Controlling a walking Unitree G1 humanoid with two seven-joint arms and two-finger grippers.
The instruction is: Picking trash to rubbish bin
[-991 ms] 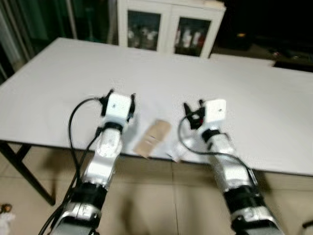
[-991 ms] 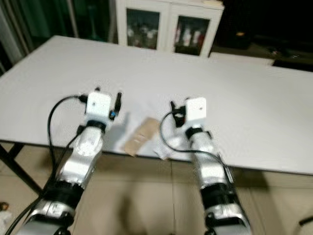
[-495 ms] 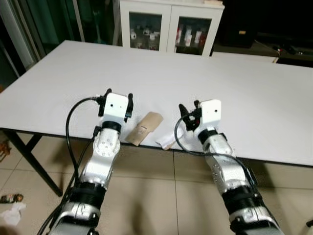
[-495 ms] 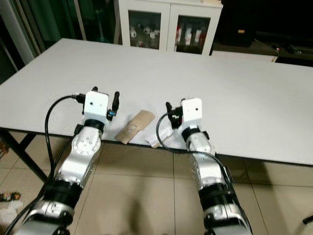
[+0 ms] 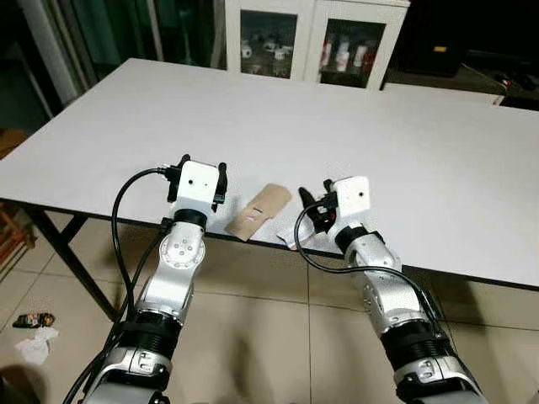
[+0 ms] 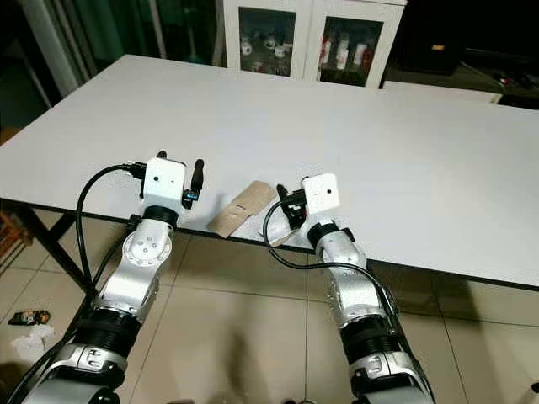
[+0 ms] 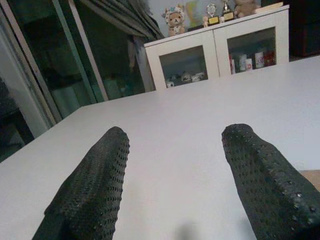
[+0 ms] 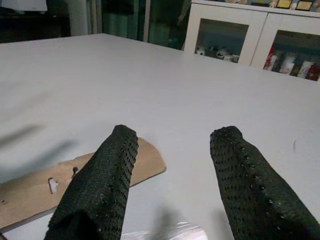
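White tabletop (image 5: pixel 337 118) runs broad before us in the left eye view, its near edge crossing just under both wrists; tiled floor (image 5: pixel 269 337) lies below. At that near edge lies a flat brown cardboard piece (image 5: pixel 259 211), slightly overhanging, with a crumpled clear wrapper (image 5: pixel 290 238) just beside it at four o'clock. Our left gripper (image 5: pixel 195 165) sits at nine o'clock from the cardboard, near but apart, forearm raised from below. Our right gripper (image 5: pixel 315 202) sits at three o'clock from it, just above the wrapper, forearm angled inward. More scraps (image 5: pixel 34 337) lie on the floor at seven o'clock, well apart.

From the right eye view we see the same layout, a white cabinet (image 6: pixel 316 38) standing beyond the table's far edge.

In the left wrist view, our fingers (image 7: pixel 95 185) stand wide apart over bare tabletop, a corner of cardboard just beside one finger.

In the right wrist view, our fingers (image 8: pixel 105 185) stand wide, holding nothing; the cardboard lies behind one finger, the wrapper's shiny edge between them.
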